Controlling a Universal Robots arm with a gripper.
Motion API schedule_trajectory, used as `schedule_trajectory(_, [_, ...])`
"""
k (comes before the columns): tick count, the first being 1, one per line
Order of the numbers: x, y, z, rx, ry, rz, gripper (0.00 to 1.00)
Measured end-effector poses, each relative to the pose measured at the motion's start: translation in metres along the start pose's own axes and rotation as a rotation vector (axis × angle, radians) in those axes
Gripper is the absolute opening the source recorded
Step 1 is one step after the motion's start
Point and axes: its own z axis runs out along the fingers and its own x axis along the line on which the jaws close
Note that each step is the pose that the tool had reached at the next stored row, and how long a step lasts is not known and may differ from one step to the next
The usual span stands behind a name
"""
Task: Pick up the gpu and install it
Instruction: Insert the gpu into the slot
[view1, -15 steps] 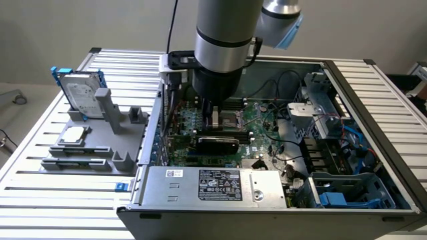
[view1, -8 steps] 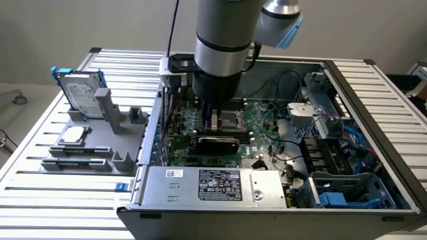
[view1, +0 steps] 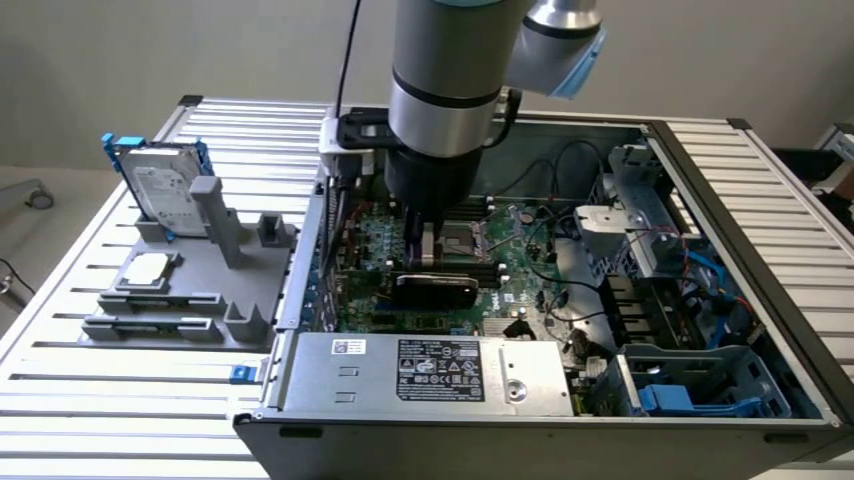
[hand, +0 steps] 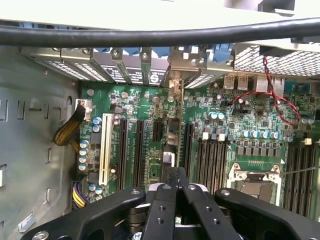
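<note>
Arm (view1: 447, 80) enters top centre, reaches into open case (view1: 534, 450). Gripper (view1: 430, 255) clamped on gpu (view1: 435, 288), card on edge at motherboard (view1: 514, 235), frame centre. Hard drive (view1: 163, 195) upper left, on grey fixture (view1: 160, 325).

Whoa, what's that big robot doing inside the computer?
A robot arm reaches down into an open computer case. Its claw is shut on the gpu, a flat card with a black cooler, held on edge right over the slots of the green motherboard. I can't tell if the card is pushed in.
</note>
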Motion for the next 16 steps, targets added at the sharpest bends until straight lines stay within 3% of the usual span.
schedule_trajectory(4, [0.0001, -0.0001, 0.0012, -0.0002, 0.0032, 0.002, 0.11])
schedule_trajectory(16, [-0.0042, -0.0007, 0.0060, 0.0007, 0.0021, 0.013, 0.11])
